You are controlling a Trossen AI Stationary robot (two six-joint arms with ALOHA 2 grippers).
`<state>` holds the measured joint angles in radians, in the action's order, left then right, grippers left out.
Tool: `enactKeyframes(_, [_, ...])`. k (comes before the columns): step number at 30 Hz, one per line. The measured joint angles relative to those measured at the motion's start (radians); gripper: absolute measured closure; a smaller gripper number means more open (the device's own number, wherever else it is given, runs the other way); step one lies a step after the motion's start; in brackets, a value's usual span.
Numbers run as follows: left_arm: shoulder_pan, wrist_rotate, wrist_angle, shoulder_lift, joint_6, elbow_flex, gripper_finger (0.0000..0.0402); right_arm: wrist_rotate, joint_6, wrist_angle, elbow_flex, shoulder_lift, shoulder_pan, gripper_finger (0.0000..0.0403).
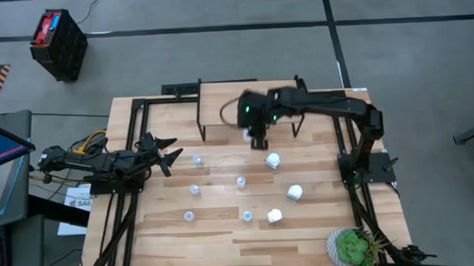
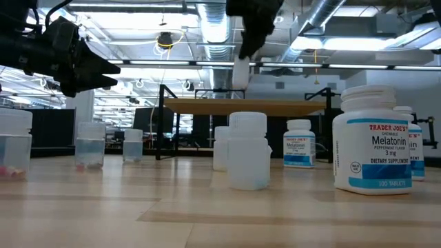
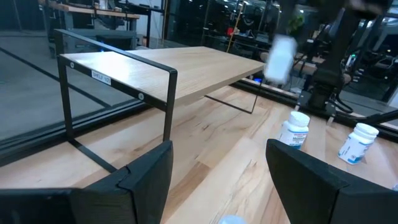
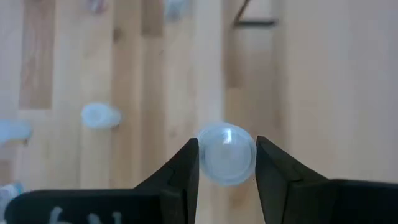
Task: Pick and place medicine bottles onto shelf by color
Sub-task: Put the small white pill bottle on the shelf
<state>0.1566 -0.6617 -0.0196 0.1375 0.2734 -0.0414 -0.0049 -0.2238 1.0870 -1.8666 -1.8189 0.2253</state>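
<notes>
My right gripper is shut on a small pale-blue bottle, held in the air at the near edge of the light-wood shelf, a little above its board. Several pale-blue bottles, such as one at mid-table, stand upright on the tabletop. Three white labelled bottles also stand there. My left gripper is open and empty at the table's left side, above the tabletop. My right gripper pinches the pale-blue bottle by its round top, one finger on each side. The fingers come from above, pointing down. The bottle hangs upright below them, lifted clear of the table and the shelf.
The shelf stands on thin black legs at the table's far middle, its board bare in the left wrist view. A green potted plant sits at the near right corner. Black frame rails run along both table sides.
</notes>
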Motion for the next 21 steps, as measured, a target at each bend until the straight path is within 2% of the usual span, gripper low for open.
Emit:
enactKeyframes(4, [0.000, 0.000, 0.000, 0.000, 0.000, 0.000, 0.0156, 0.000, -0.044, 0.002, -0.056, 0.001, 0.092, 0.0278])
enactKeyframes(14, [0.000, 0.000, 0.000, 0.000, 0.000, 0.000, 0.0156, -0.002, -0.036, 0.008, -0.057, 0.000, 0.368, 0.0276])
enactKeyframes(21, [0.000, 0.000, 0.000, 0.000, 0.000, 0.000, 0.0156, -0.123, -0.036, 0.012, -0.058, -0.016, 0.477, 0.0276])
